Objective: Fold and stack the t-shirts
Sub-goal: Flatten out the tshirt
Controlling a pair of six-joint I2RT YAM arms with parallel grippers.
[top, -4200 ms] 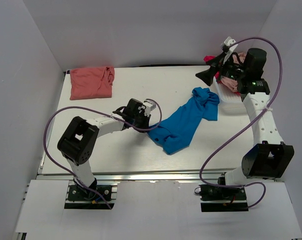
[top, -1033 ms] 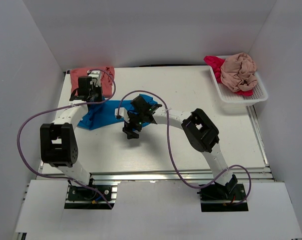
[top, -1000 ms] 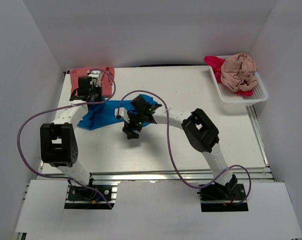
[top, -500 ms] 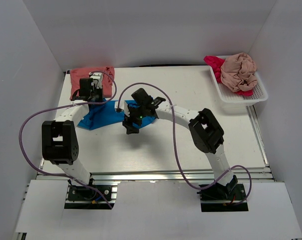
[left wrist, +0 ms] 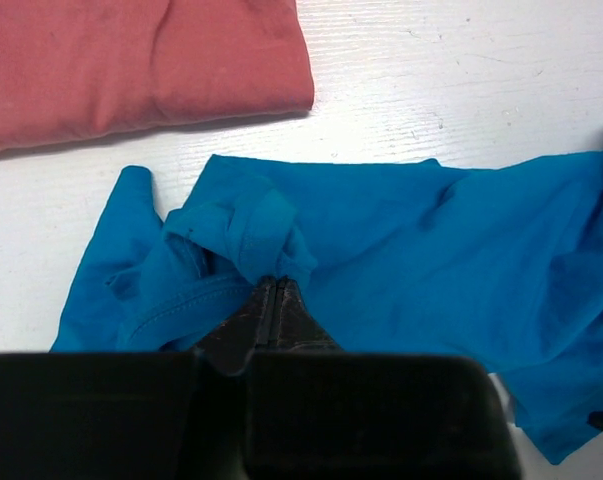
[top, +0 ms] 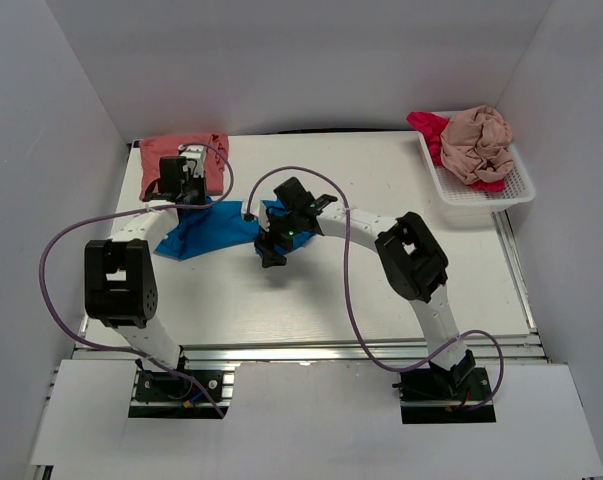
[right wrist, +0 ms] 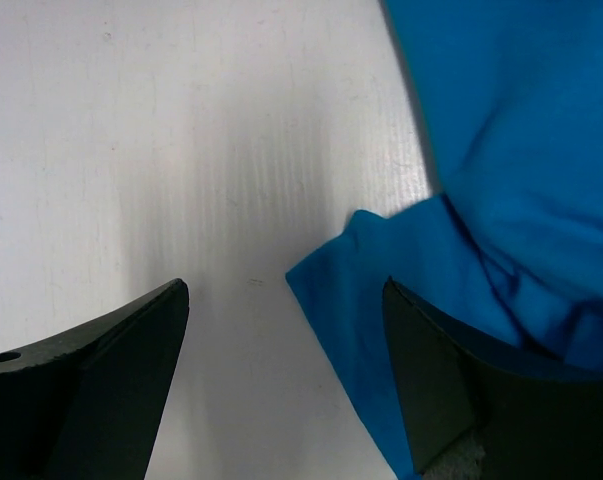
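Note:
A bright blue t-shirt (top: pixel 206 228) lies crumpled on the left half of the table. My left gripper (top: pixel 188 192) is shut on a bunched fold of the blue t-shirt (left wrist: pixel 251 235) at its far left edge. My right gripper (right wrist: pixel 285 288) hovers open over the shirt's right end, and a corner of the blue t-shirt (right wrist: pixel 381 265) lies between its fingers without being pinched. In the top view the right gripper (top: pixel 272 255) points toward the near edge. A folded salmon t-shirt (top: pixel 181 165) rests flat at the back left, just beyond the blue one.
A white slotted basket (top: pixel 471 192) stands at the back right. It holds a crumpled beige-pink t-shirt (top: pixel 478 143) and a magenta-red one (top: pixel 426 127). White walls close the table in on the left, back and right.
My right gripper has moved far to the left and down toward the table, staying open. The left gripper keeps its hold on the blue t-shirt and has moved toward the back left and up a little.

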